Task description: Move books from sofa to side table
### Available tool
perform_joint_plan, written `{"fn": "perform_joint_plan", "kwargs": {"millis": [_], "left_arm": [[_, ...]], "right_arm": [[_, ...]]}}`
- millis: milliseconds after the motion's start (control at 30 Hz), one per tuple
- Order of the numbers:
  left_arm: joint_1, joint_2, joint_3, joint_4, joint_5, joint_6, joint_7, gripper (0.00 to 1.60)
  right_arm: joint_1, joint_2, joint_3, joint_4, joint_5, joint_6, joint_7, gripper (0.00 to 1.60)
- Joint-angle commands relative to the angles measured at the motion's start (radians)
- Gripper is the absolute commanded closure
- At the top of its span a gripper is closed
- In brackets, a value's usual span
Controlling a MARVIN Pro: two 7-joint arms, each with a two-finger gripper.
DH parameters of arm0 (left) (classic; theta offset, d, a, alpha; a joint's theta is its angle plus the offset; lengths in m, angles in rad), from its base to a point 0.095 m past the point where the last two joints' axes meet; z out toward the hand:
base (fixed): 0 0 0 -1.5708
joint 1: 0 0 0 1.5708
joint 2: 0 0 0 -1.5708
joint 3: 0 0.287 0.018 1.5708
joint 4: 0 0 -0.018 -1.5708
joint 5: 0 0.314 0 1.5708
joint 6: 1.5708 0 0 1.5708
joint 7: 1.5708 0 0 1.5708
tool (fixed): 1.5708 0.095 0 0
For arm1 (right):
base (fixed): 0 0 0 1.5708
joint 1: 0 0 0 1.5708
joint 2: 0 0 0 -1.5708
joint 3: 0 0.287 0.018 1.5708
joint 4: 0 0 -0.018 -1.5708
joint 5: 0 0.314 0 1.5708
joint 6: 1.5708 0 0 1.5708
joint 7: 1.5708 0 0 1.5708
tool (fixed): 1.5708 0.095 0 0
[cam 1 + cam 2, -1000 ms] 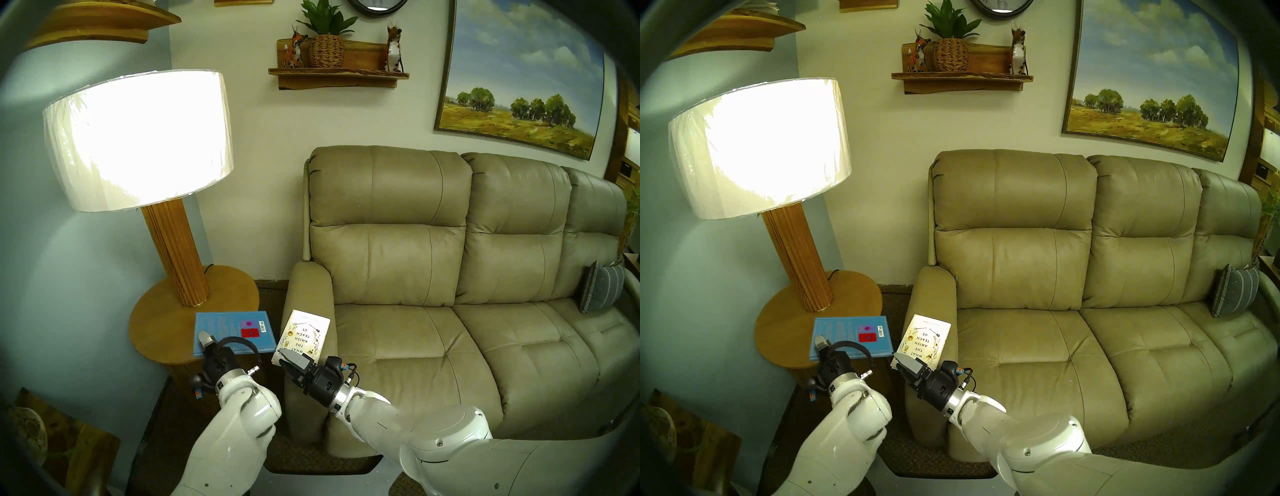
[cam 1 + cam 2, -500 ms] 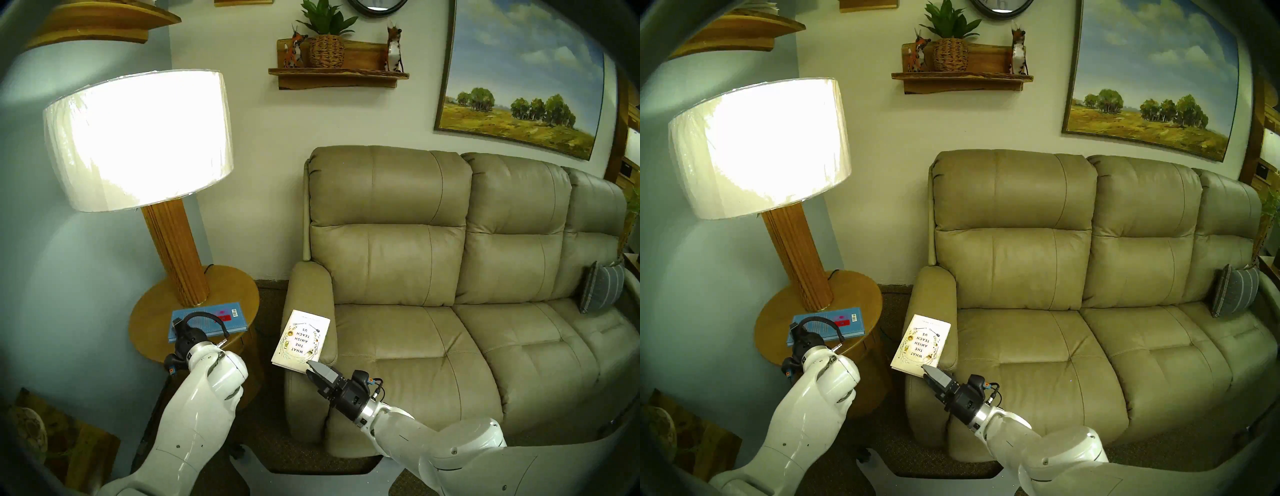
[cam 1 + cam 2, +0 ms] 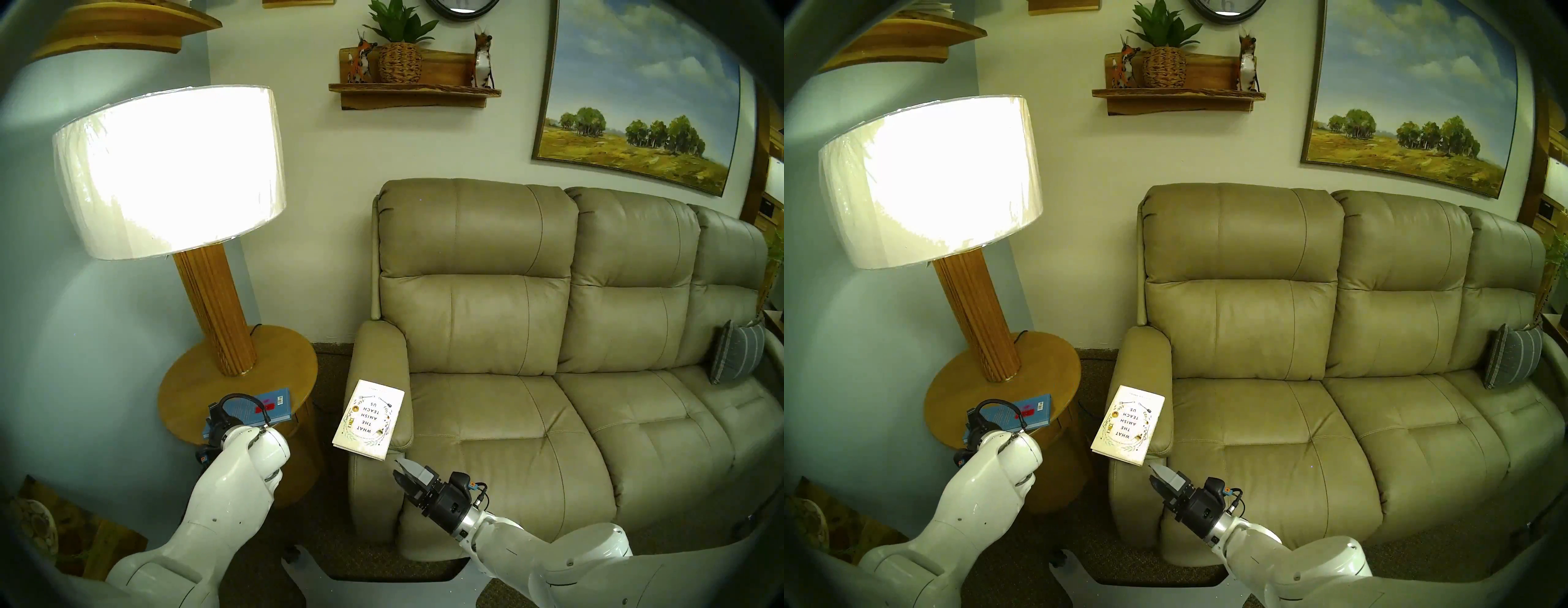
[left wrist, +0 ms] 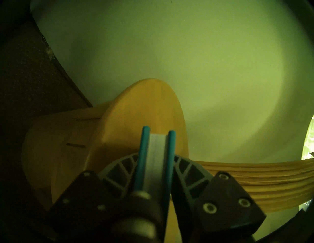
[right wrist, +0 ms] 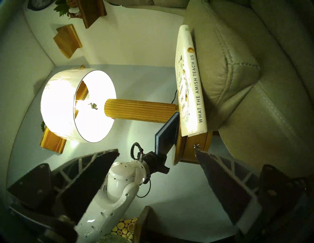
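Blue book (image 3: 271, 406) clamped in left pincer (image 4: 153, 171), over side table (image 3: 191, 382)

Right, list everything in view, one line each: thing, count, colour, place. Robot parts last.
blue book: 1, light blue, over the side table's near edge, in the left gripper
cream book: 1, cream, on the sofa's armrest, overhanging it
side table: 1, honey wood, beside the sofa
sofa: 1, tan
lamp: 1, white shade, wooden stem, on the side table
cushion: 1, grey striped, far end of the sofa
wall shelf: 1, wood, holds a potted plant and two figurines
painting: 1, landscape, above the sofa
left gripper: shut on the blue book
right gripper: open, apart from the cream book
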Motion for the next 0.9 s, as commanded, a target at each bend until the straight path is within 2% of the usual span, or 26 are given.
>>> {"fn": "perform_joint_plan", "kwargs": {"millis": [0,33,67,100,233,300,333,367,400,600,667,733,867], "left_arm": [[-0.109,0.039,-0.021,0.007,-0.009,0.042,0.060,1.60],[-0.140,0.041,-0.011,0.038,0.004,0.032,0.068,1.46],[-0.121,0.044,-0.019,0.009,0.006,0.037,0.076,1.14],[-0.147,0.046,-0.017,0.032,0.002,0.043,0.091,0.98],[-0.186,0.056,-0.001,0.067,0.016,0.057,0.142,0.92],[-0.200,0.052,0.009,0.080,0.023,0.058,0.160,0.77],[-0.207,0.051,0.014,0.088,0.027,0.057,0.173,0.49],[-0.215,0.050,0.024,0.099,0.034,0.057,0.176,0.34],[-0.212,0.053,0.030,0.094,0.034,0.066,0.185,0.03],[-0.173,0.053,0.054,0.031,0.058,0.017,0.219,0.00],[-0.134,0.063,0.058,-0.026,0.052,0.029,0.244,0.00],[-0.125,0.053,0.062,-0.033,0.057,0.017,0.231,0.00],[-0.077,0.060,0.062,-0.110,0.049,0.002,0.260,0.00]], "right_arm": [[0.012,-0.008,-0.002,0.002,-0.002,0.001,0.005,0.00],[0.013,-0.009,-0.002,0.002,-0.002,0.001,0.004,0.00],[0.013,-0.009,-0.002,0.003,-0.002,0.001,0.003,0.00],[0.014,-0.008,-0.001,0.003,-0.002,0.002,0.003,0.00],[0.015,-0.008,-0.001,0.002,-0.003,0.003,0.000,0.00],[0.016,-0.007,0.000,0.002,-0.002,0.004,-0.001,0.00],[0.016,-0.007,0.000,0.001,-0.002,0.004,-0.001,0.00],[0.016,-0.007,0.000,0.001,-0.002,0.004,-0.001,0.00],[0.016,-0.007,0.001,0.000,-0.002,0.004,-0.001,0.00],[0.015,-0.007,0.003,-0.004,0.000,0.003,-0.001,0.00],[0.015,-0.008,0.004,-0.006,0.000,0.003,-0.001,0.00],[0.015,-0.007,0.004,-0.007,0.000,0.004,-0.004,0.00],[0.014,-0.009,0.005,-0.010,0.000,0.002,-0.003,0.00]]}}
